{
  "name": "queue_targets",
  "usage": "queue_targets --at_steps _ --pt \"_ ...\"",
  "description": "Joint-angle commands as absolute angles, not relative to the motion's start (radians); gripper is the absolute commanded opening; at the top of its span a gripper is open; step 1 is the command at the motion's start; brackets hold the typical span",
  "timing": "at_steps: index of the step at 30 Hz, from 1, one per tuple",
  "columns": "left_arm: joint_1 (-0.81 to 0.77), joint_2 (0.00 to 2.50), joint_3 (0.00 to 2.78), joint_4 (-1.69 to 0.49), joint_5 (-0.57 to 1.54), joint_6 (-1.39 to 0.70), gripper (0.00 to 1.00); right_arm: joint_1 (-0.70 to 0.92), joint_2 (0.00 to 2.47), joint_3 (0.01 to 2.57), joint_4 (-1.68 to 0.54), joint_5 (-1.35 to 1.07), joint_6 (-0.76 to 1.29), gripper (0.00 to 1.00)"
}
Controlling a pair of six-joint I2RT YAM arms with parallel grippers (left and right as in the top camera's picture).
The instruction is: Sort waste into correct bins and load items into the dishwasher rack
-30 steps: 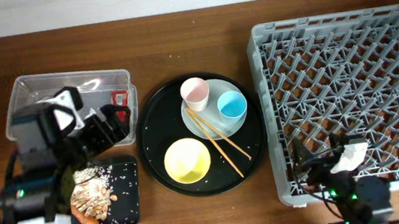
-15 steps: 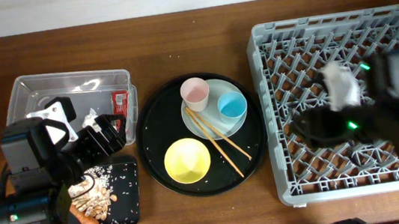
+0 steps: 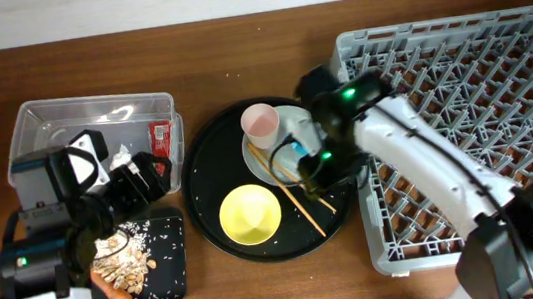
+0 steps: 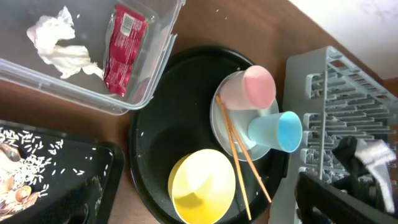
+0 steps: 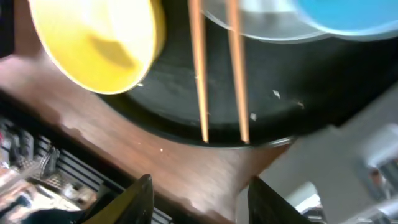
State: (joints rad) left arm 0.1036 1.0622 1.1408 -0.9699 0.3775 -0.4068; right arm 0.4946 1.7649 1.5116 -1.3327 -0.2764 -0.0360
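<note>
1. Brown wooden tabletop (image 3: 234, 42) underneath; grey dishwasher rack (image 3: 502, 92) at right, round black tray (image 3: 204, 177) just beside it.
2. Over the tray's rim: right tool (image 5: 200, 183), partly open, gripping nothing. By the clear tub (image 3: 62, 122), left tool (image 3: 139, 176): wide open.
3. Probably next: take the wooden chopsticks (image 5: 200, 74). Lower squarely, straddle both sticks, close slowly to prevent rolling apart.
4. Thin, pale, lying side by side, leaning on the grey-blue plate (image 3: 280, 136), lower ends on the tray.
</note>
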Motion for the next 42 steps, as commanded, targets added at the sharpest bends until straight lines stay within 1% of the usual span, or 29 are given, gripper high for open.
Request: queue_targets --at_steps 1,3,5,6,7,9,10,11,12,13,15,18,20,24,26,27,29,32,34,35,38,42 --pt "0.108 1.115 1.143 -0.970 0.323 -0.387 0.99 0.614 1.774 1.508 -1.271 -0.171 -0.045 0.46" --pt "0.108 1.141 1.143 -0.975 0.265 -0.387 0.99 0.671 1.774 1.499 -1.202 -0.167 -0.033 0.44" --pt "0.107 1.160 1.143 -0.992 0.266 -0.387 0.93 0.719 1.774 1.472 -1.134 -0.136 -0.022 0.45" --pt "0.103 1.171 1.143 -1.019 0.273 -0.387 0.89 0.730 1.774 1.464 -1.120 -0.087 0.025 0.44" --pt "0.096 1.178 1.143 -1.034 0.273 -0.387 0.83 0.733 1.774 1.464 -1.115 -0.058 0.057 0.45" --pt "0.062 1.201 1.143 -1.060 0.269 -0.379 0.82 0.731 1.774 1.464 -1.095 -0.032 0.084 0.45" --pt "0.037 1.213 1.143 -1.060 0.269 -0.363 0.77 0.727 1.774 1.464 -1.090 -0.027 0.094 0.45" --pt "0.013 1.220 1.143 -1.060 0.269 -0.361 0.76 0.719 1.774 1.464 -1.086 -0.004 0.133 0.46" --pt "-0.032 1.231 1.143 -1.056 0.269 -0.361 0.74 0.706 1.774 1.464 -1.084 0.027 0.164 0.50" --pt "-0.064 1.237 1.143 -1.048 0.268 -0.361 0.70 0.690 1.774 1.464 -1.084 0.039 0.171 0.51" --pt "-0.140 1.255 1.143 -1.019 0.262 -0.361 0.61 0.648 1.774 1.464 -1.093 0.038 0.174 0.52" --pt "-0.236 1.298 1.143 -0.960 0.231 -0.361 0.61 0.563 1.774 1.464 -1.118 0.035 0.174 0.56" --pt "-0.286 1.332 1.143 -0.843 0.225 -0.362 0.61 0.512 1.771 1.465 -1.118 0.033 0.173 0.58" --pt "-0.341 1.456 1.146 -0.515 0.217 -0.429 0.61 0.404 1.723 1.472 -1.131 -0.017 0.170 0.63" --pt "-0.353 1.549 1.179 -0.424 0.220 -0.441 0.61 0.354 1.691 1.472 -1.151 -0.015 0.170 0.64" --pt "-0.353 1.643 1.250 -0.413 0.219 -0.440 0.61 0.314 1.668 1.472 -1.173 -0.016 0.170 0.64" --pt "-0.353 1.737 1.330 -0.416 0.215 -0.440 0.61 0.278 1.646 1.472 -1.192 -0.027 0.170 0.64" --pt "-0.353 1.861 1.406 -0.400 0.115 -0.440 0.53 0.253 1.631 1.472 -1.220 -0.038 0.167 0.64" --pt "-0.353 1.889 1.406 -0.403 0.078 -0.440 0.50 0.253 1.631 1.472 -1.227 -0.037 0.166 0.63" --pt "-0.353 1.899 1.406 -0.406 0.080 -0.440 0.47 0.253 1.631 1.472 -1.227 -0.037 0.166 0.63" --pt "-0.370 1.922 1.406 -0.469 0.082 -0.440 0.41 0.253 1.631 1.472 -1.229 -0.037 0.166 0.63" --pt "-0.395 1.930 1.406 -0.515 0.085 -0.440 0.39 0.253 1.631 1.472 -1.232 -0.036 0.166 0.63"
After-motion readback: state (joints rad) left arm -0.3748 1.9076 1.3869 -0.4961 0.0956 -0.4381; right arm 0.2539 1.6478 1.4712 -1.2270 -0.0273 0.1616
